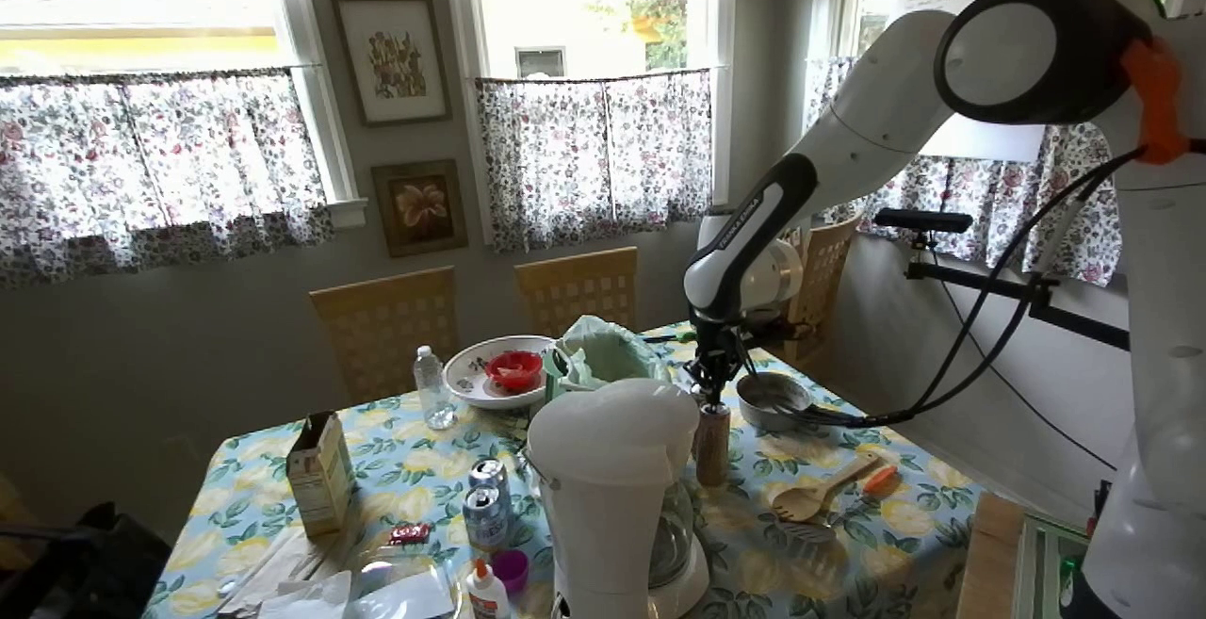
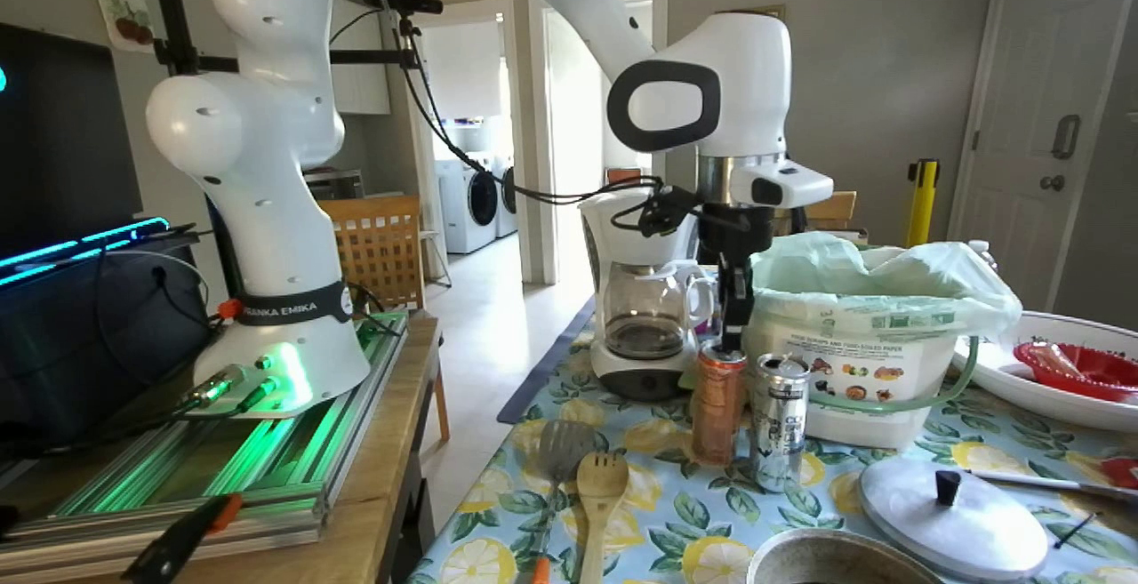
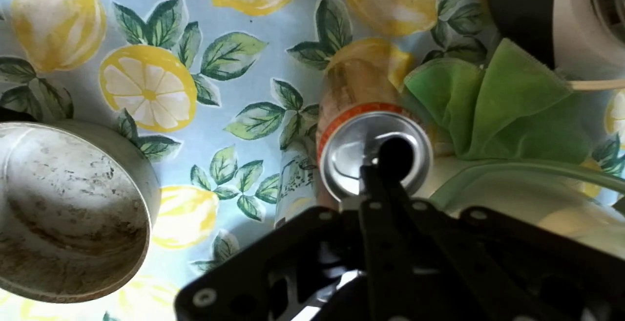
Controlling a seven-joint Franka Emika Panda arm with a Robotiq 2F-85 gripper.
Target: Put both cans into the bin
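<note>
See free room on the worktop [image 2: 498,500] between the wooden utensil [image 2: 601,482] and the orange can [image 2: 717,415], with an edge near the spatula [image 2: 566,451]; find the silver can [image 2: 779,433] just beside that one, both upright close to the bin [image 2: 867,424]; note a lemon-printed cloth [image 1: 415,457], floral curtains [image 1: 603,157]; find a green liner [image 2: 889,273] in the bin, a red bowl [image 1: 513,376] inside the white bowl [image 1: 469,376]; see the gripper [image 2: 733,344] pressed together at the orange can's top, can't tell whether pinching it
</note>
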